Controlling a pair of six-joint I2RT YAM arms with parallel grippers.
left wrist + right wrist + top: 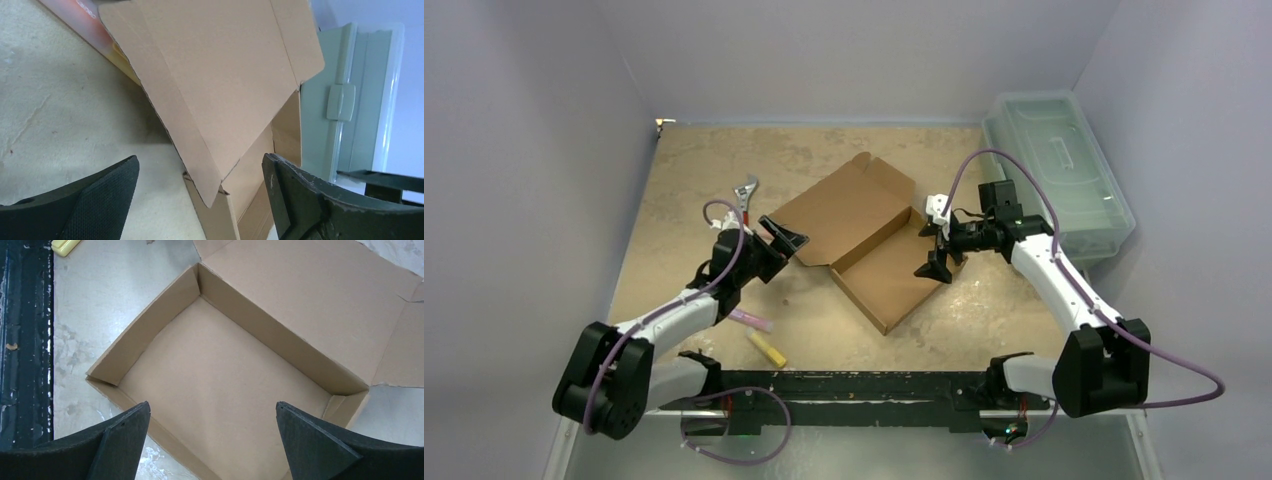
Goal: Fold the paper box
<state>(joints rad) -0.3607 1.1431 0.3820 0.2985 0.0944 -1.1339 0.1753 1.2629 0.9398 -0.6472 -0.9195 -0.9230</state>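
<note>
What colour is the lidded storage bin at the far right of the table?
Pale, translucent green. The bin shows best in the top external view.

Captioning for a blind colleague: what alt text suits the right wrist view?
A brown paper box sits on the table, walls raised, its lid flap open beyond. The right gripper hovers above it, jaws wide open and empty.

The left arm (674,315) stretches forward and inward, elbow low; the left claw (779,250) is spread wide, empty. The right arm (1049,270) bends inward too, the right claw (934,250) tipped downward, equally wide apart, gripping nothing.
</note>
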